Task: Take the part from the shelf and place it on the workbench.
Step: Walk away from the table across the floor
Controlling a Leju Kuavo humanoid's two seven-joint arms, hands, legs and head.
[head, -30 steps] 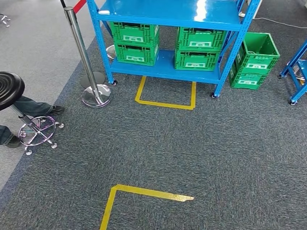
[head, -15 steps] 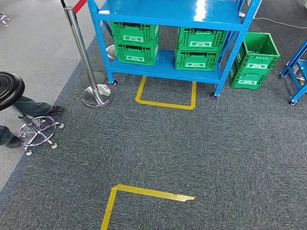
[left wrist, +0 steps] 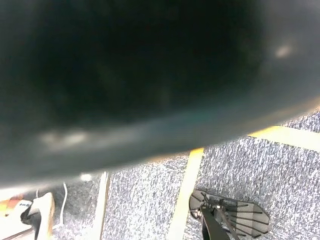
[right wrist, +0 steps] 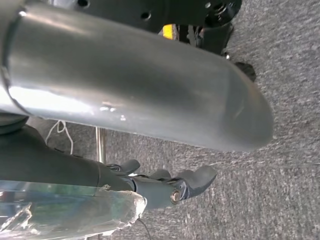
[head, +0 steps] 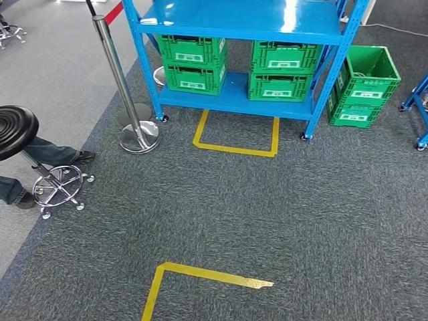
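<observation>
A blue metal shelf (head: 237, 17) stands ahead across the grey carpet. Its lower level carries two stacks of green crates (head: 194, 63) (head: 283, 67), whose contents are hidden from here. The shelf's upper board is bare where I see it, and I cannot make out the part. In the right wrist view my right hand (right wrist: 177, 185) hangs above the carpet, its dark fingers (right wrist: 196, 179) stretched out with nothing in them and the thick grey thumb (right wrist: 151, 85) apart from them. A dark blurred mass (left wrist: 132, 75) lies close to the lens in the left wrist view, too blurred to read as fingers.
A yellow tape box (head: 237, 147) marks the floor before the shelf, with a yellow tape corner (head: 202, 273) nearer me. At the left stand a chrome stanchion (head: 124, 87) and a black stool (head: 17, 130) beside a seated person's legs (head: 50, 154). Another green crate (head: 366, 83) and a blue frame (head: 416, 100) are at the right.
The whole picture has shifted a little: my camera has moved, and the shelf and floor marks now sit slightly to the right and lower. Nothing in the scene itself has moved, except the chair base at the far top left, which has moved a little to the right.
</observation>
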